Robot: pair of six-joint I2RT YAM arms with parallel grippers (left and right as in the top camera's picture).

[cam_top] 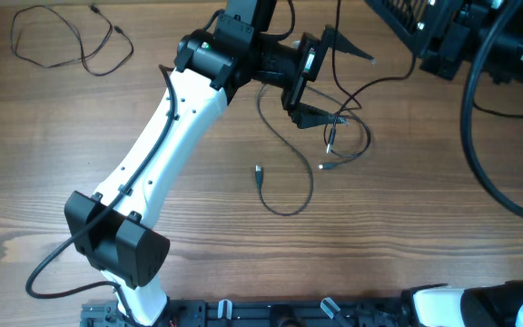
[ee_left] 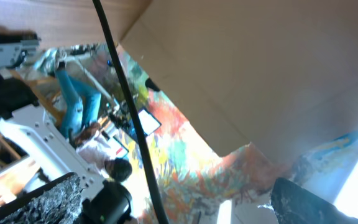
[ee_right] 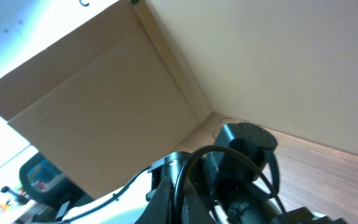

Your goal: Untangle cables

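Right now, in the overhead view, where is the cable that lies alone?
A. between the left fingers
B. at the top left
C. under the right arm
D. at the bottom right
B: one cable lies alone at the top left of the table, well apart from the other cables below the left fingers.

Thin black cables (cam_top: 285, 213) lie loose on the wooden table (cam_top: 407, 236).
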